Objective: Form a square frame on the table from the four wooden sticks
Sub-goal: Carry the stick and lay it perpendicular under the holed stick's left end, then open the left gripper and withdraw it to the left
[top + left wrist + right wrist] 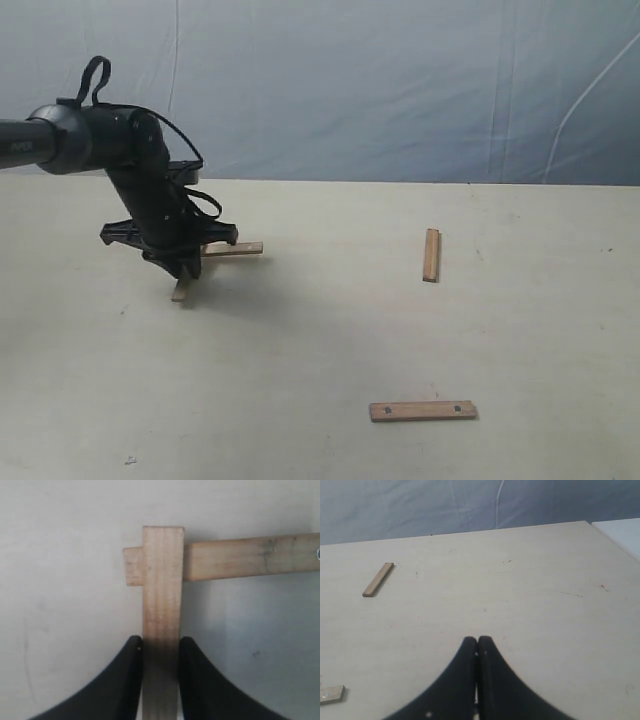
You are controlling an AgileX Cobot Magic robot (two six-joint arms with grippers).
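Pale cream table [300,400] under a blue-grey sheet backdrop [400,80]: the left gripper [185,268], at about ten o'clock on the surface in the exterior view, is closed to a stick's width on the held stick [162,595], its dark fingers [125,680] pressed to both long edges. That stick lies across the end of the second stick [250,557], which runs from the crossing toward three o'clock, a short stub poking past the overlap.

One corner of the four appears to be laid, so the job looks less than half done.

The third stick [431,255] lies loose at two o'clock, pointing roughly twelve to six. The fourth stick [422,411], a small dark hole near each end, lies flat at four o'clock, running nine to three. Both are well apart from the corner.

The right gripper [478,652] is held above the table, out of the exterior view, fingertips pressed together on nothing.

Next, by this reading, the claw must open and lift clear without nudging the crossing, and then one loose stick must be fetched.

Pale lettering on the left arm [60,140] near the picture's edge is too small to read, and no label shows on the sticks.
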